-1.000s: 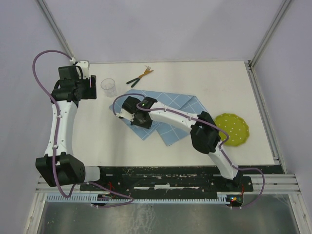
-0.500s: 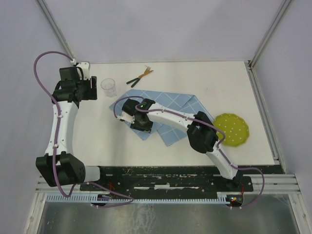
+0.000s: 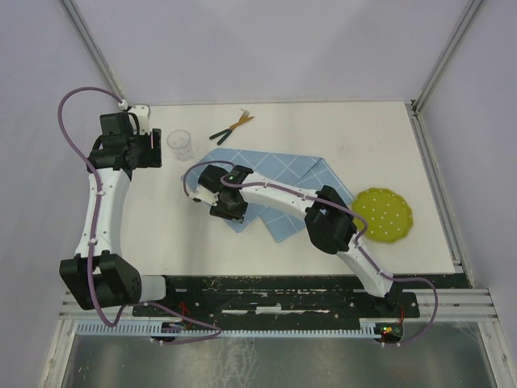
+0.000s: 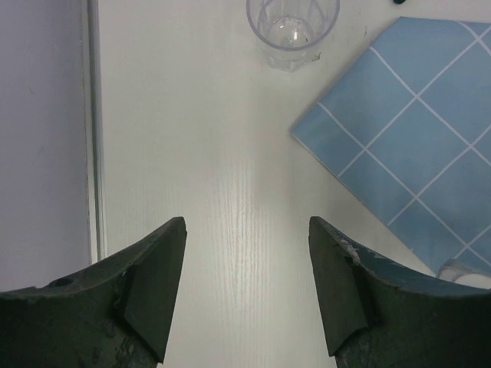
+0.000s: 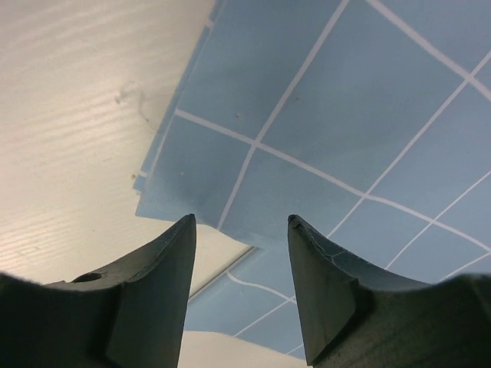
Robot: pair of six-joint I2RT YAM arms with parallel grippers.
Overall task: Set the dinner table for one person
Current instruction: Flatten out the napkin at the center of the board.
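The dinner table [image 3: 347, 133] is a large off-white top. A light-blue gridded cloth [image 3: 283, 182] lies at its middle, its near-left corner folded over itself. My right gripper [image 3: 222, 206] hovers over that folded corner [image 5: 253, 192], open, with nothing between its fingers [image 5: 322, 291]. At the back left my left gripper [image 3: 155, 149] is open and empty above bare table, just left of a clear plastic cup [image 3: 179, 144]. In the left wrist view the cup [image 4: 292, 27] stands ahead of the gripper [image 4: 247, 295] and the cloth [image 4: 414, 146] lies to its right.
A fork and a dark-handled knife [image 3: 233, 127] lie at the back, beyond the cloth. A yellow-green dotted plate [image 3: 386, 214] sits at the right, partly behind the right arm's elbow. Metal frame posts stand at the back corners.
My right gripper went from shut to open above the cloth corner, shifting slightly left and nearer. The left arm has barely moved.
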